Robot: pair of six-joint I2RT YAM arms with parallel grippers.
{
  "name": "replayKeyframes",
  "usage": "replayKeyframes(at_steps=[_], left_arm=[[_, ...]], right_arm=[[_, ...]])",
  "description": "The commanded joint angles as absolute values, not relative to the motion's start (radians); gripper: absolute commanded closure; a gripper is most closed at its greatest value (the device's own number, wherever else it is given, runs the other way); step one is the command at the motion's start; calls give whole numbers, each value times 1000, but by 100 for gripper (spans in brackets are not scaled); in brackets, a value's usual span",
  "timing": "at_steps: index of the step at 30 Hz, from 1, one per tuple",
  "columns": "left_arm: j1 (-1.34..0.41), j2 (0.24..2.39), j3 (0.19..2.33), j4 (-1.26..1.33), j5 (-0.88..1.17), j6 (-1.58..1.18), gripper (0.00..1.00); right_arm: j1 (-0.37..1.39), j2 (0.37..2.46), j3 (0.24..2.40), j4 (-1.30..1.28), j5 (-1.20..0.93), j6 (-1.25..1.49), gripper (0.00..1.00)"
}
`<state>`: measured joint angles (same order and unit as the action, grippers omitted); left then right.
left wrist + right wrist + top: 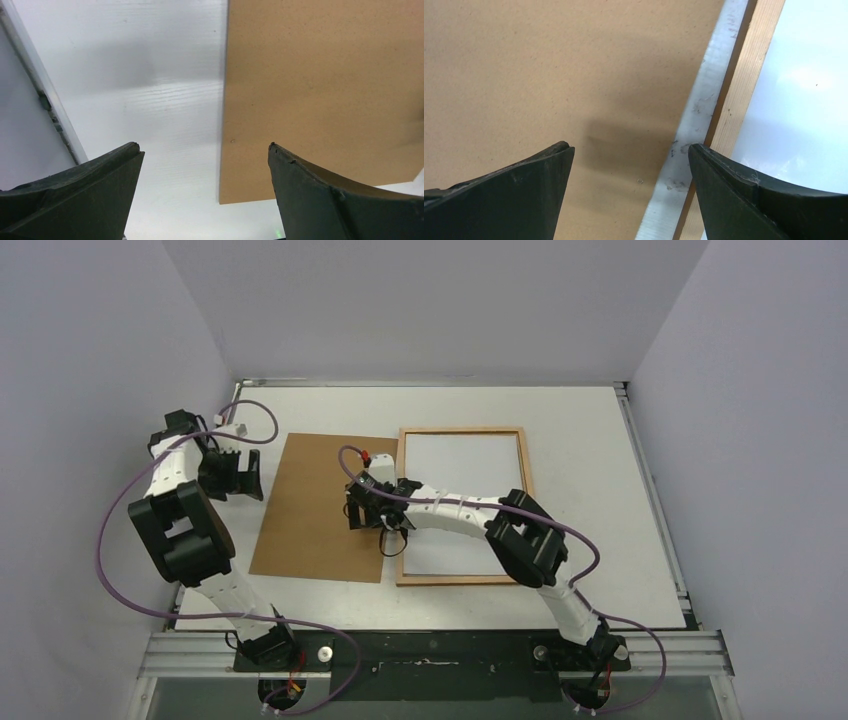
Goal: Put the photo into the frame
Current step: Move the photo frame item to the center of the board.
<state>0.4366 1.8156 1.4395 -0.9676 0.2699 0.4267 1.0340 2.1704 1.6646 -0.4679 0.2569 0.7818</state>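
The frame point(460, 430) lies flat at the table's centre right, its pale wooden rail point(749, 75) showing in the right wrist view. A plain white surface point(465, 475) fills it and looks like the photo point(804, 100) lying white back up; no printed side shows. My right gripper point(355, 510) hangs open over the gap between the frame's left rail and the brown backing board, its jaws point(630, 146) wide apart and empty. At the far left, my left gripper point(245, 475) is also open and empty point(205, 147), above the board's left edge.
The brown fibreboard backing sheet point(310, 510) lies flat to the left of the frame, separated from it by a narrow strip of white table point(696, 120). Its corner point(325, 75) shows in the left wrist view. Grey walls enclose the table on three sides.
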Motion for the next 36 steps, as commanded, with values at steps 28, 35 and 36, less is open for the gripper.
replayKeyframes(at_steps=[28,35,36], left_arm=[[339,1997,1421,-927,441,332,32],[339,2042,1406,-910,474,310,48],[338,2043,1400,-902,476,307,50]], right_arm=[[987,2239,1703,-354,234,967,4],[988,2238,1702,-330,215,987,4],[988,2239,1701,-329,212,989,3]])
